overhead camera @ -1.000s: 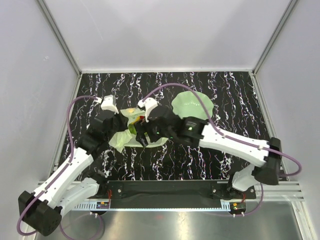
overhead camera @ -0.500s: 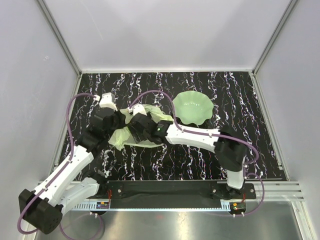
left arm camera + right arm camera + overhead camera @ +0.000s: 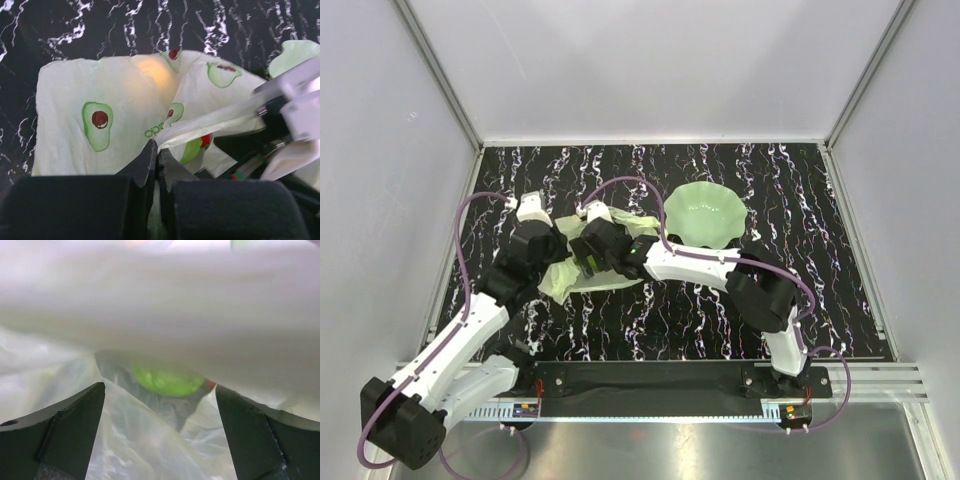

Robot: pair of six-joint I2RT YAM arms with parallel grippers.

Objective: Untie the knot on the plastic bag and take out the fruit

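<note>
The plastic bag [image 3: 610,275], pale green with avocado prints, lies left of centre on the table. My left gripper [image 3: 556,258] is shut on a bunched strip of the bag [image 3: 75,100], and its jaws [image 3: 160,152] pinch the film at the mouth. My right gripper [image 3: 588,258] is open and reaches into the bag's mouth [image 3: 160,386]. A green round fruit [image 3: 167,380] lies just ahead between its fingers, with a red piece [image 3: 210,384] beside it. The green fruit [image 3: 191,150] and the red piece [image 3: 205,140] also show in the left wrist view. A yellow-orange fruit [image 3: 150,70] glows through the film. No knot shows.
The green wavy-edged dish [image 3: 705,213] stands right of the bag, behind my right forearm. The right arm's elbow [image 3: 765,295] is folded over the table's right front part. Grey walls close in the dark marbled table [image 3: 820,250] on three sides.
My right arm has lowered its gripper into the bag's mouth. My left gripper has kept its hold and barely moved.
</note>
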